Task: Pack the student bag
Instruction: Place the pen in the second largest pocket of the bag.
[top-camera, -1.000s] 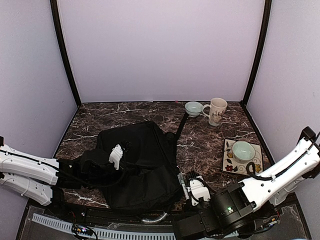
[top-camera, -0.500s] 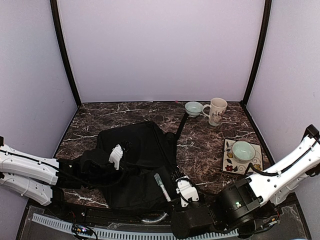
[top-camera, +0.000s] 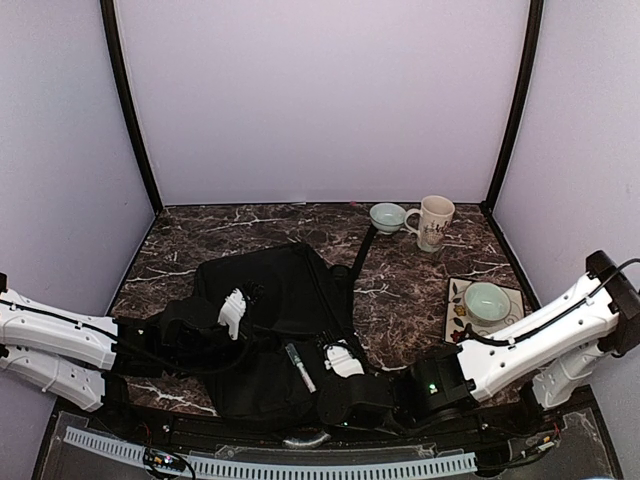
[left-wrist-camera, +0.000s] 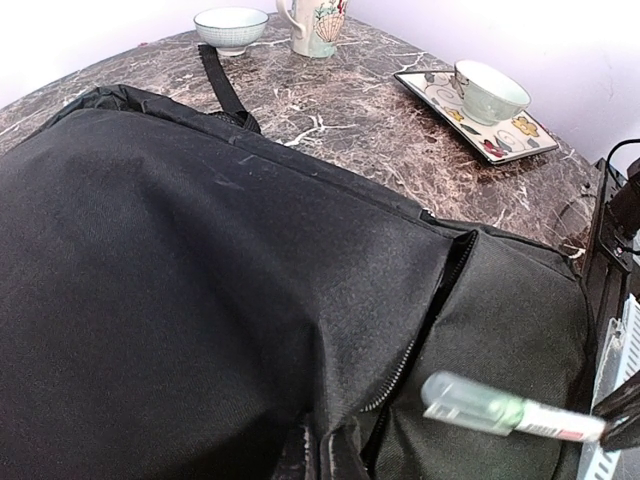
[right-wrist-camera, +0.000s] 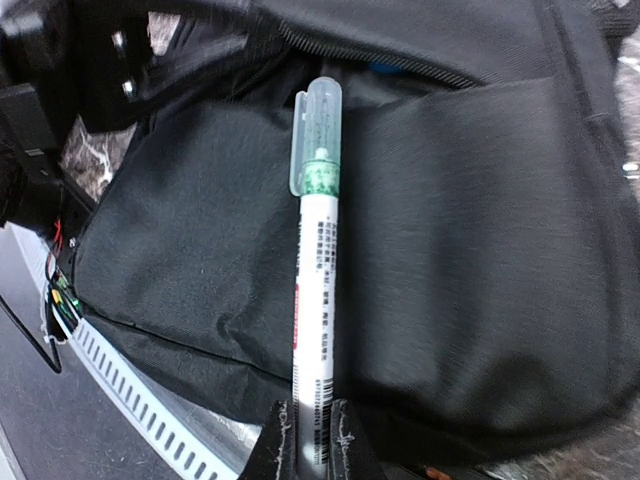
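Right gripper (top-camera: 316, 385) is clamped on a pen (top-camera: 299, 366) over the bag (top-camera: 285, 290), lying flat at front left. Left wrist: left gripper (left-wrist-camera: 318, 455) pinches shut on the bag's zip (left-wrist-camera: 420, 340) edge; the gap looks narrow. Right wrist: pen held only by its tail, so the cap (right-wrist-camera: 318, 130) could snag the zip lip and pivot loose

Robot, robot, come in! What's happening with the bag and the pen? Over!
Left gripper shut on the student bag, zip gap open. Right gripper shut on a marker pen, cap aimed at the opening. Nothing in the way.
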